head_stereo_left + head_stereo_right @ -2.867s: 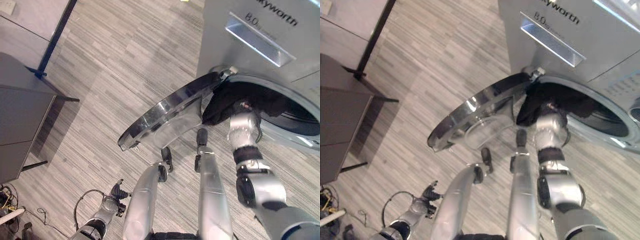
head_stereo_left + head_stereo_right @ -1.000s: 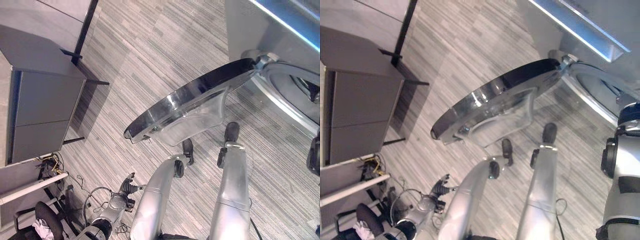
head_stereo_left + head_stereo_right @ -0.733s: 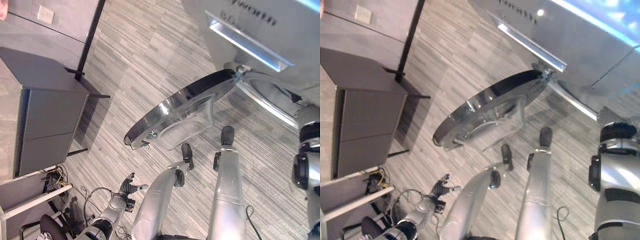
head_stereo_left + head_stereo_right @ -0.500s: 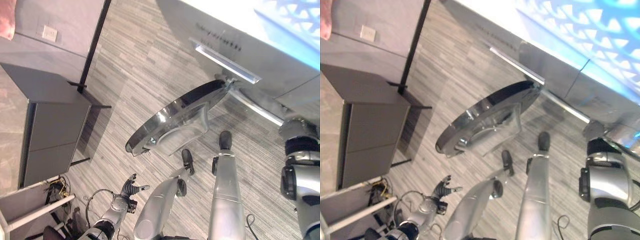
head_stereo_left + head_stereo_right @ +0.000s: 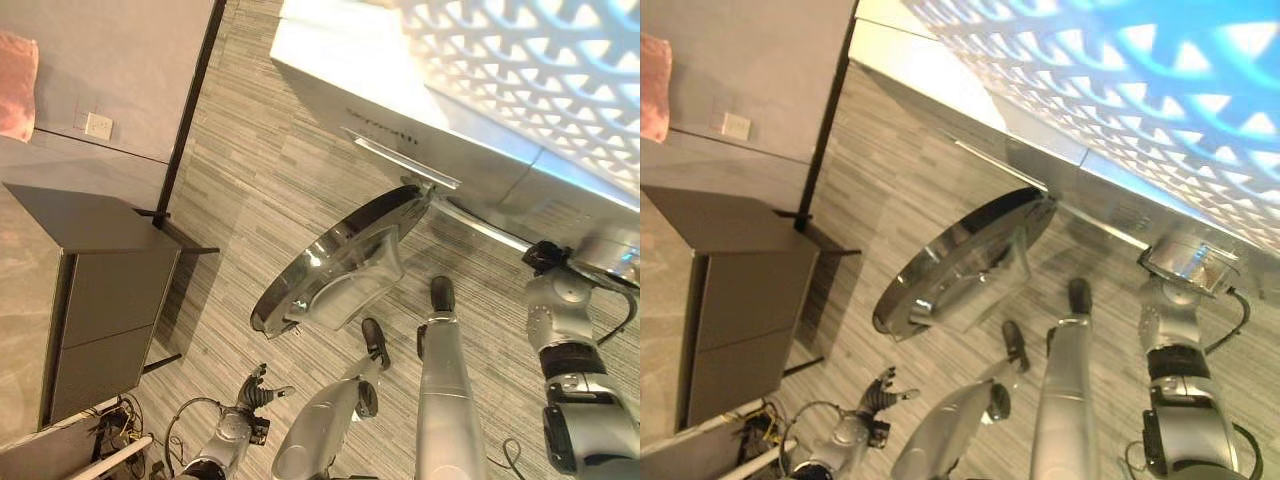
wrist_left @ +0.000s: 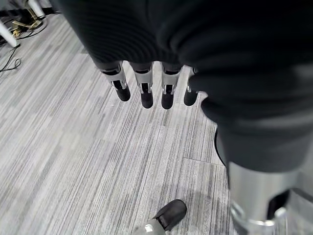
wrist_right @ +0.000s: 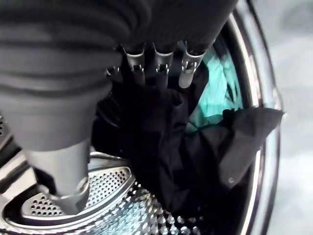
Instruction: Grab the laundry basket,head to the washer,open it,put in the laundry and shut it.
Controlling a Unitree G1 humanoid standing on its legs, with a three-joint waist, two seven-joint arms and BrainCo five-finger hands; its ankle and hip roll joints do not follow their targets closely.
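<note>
Striped grey floor [image 5: 250, 180] | washer door [image 5: 335, 262] open | right hand [image 7: 161, 63] over black laundry [image 7: 166, 147]

Silver washer [image 5: 330, 60], round door [image 5: 335, 262] swung open, black and teal laundry [image 7: 195, 142] inside drum

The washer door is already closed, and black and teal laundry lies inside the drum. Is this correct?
Not quite. The door is open, swung out over the floor, as the left eye view shows. The rest holds: the right wrist view shows black laundry and a teal piece in the drum.
</note>
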